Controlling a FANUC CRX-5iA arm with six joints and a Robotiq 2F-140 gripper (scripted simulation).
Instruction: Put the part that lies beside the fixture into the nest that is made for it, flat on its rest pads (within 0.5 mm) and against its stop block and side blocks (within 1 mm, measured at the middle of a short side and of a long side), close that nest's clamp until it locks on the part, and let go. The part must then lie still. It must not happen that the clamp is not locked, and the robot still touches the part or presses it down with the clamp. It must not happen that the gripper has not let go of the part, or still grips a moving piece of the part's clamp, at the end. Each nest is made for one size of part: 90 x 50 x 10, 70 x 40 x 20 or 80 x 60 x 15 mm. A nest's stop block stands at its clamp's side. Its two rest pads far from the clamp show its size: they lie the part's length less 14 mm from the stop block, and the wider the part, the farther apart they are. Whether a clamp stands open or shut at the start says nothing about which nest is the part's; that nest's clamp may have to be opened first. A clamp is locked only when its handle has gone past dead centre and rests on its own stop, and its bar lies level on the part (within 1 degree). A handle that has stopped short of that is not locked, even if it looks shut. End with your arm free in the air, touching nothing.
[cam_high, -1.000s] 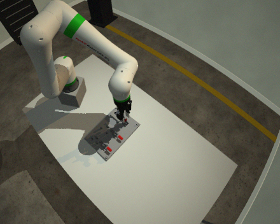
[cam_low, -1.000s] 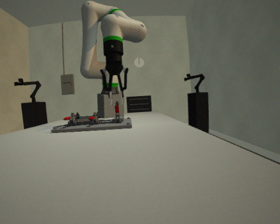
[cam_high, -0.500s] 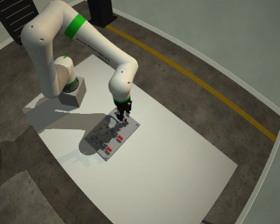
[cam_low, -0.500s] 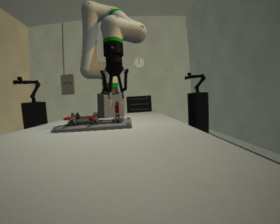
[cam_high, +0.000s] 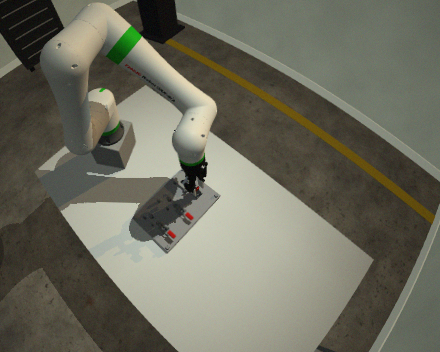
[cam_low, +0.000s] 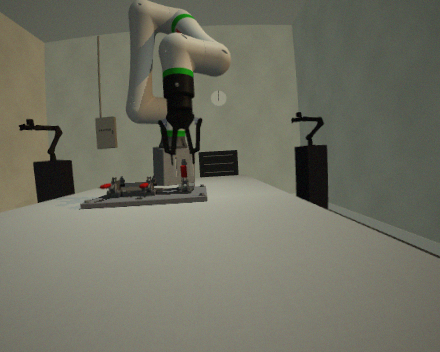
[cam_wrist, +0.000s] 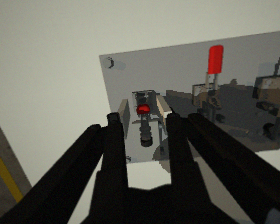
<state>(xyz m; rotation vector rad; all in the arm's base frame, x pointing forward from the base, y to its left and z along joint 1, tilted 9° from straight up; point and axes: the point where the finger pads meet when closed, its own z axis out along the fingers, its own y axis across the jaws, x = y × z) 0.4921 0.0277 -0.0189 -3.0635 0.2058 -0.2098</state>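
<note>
Clamp handle (cam_high: 197, 189) (cam_low: 184, 171) (cam_wrist: 143, 108): red, approx. upright.

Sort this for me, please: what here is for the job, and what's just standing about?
For the job:
- arm
- gripper
- fixture
- red-handled clamps

The part itself I can't make out.

Apparently just around:
- wall box
- black pedestals
- yellow line

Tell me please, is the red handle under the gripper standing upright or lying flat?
Upright: in the exterior view this red handle points upward, while the other two lie flat.
</note>
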